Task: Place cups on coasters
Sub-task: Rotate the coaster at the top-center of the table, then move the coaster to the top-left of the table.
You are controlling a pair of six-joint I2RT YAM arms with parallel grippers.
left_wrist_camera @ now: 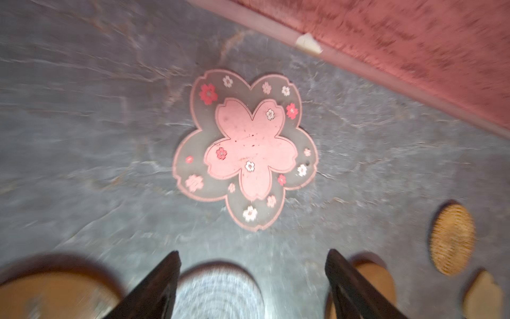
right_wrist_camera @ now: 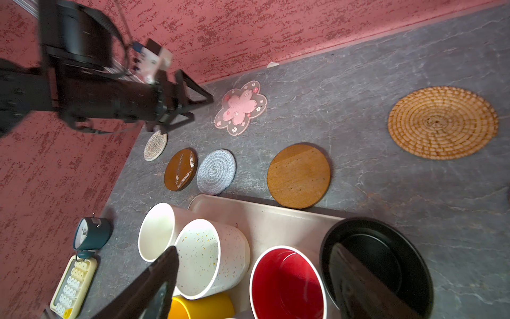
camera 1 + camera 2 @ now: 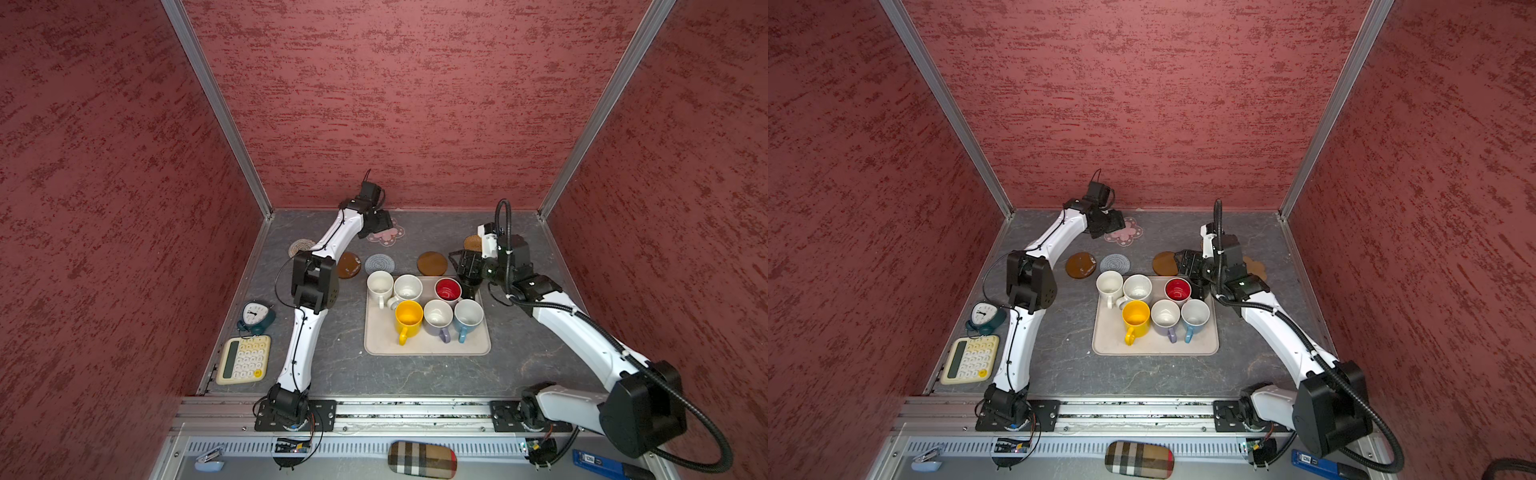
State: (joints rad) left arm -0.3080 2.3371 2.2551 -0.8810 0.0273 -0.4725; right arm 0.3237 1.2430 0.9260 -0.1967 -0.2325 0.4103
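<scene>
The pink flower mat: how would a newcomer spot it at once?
Find the big beige tray, then look beyond it toward the back wall. The pink flower mat lies flat on the table just before that wall. It alone is pink with small printed blossoms; the brown mat and grey mat nearby are plain rounds.

7 mugs [image 3: 437, 316] are packed closely on the tray [image 3: 428, 347]; room is left along its bare near edge and the table [image 3: 332, 365].

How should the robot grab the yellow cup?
Come from above and pinch the yellow cup by its wall, on the side facing the left arm. It stands upright, mouth open, with bare tray there; the lavender cup sits close on the other side.
</scene>
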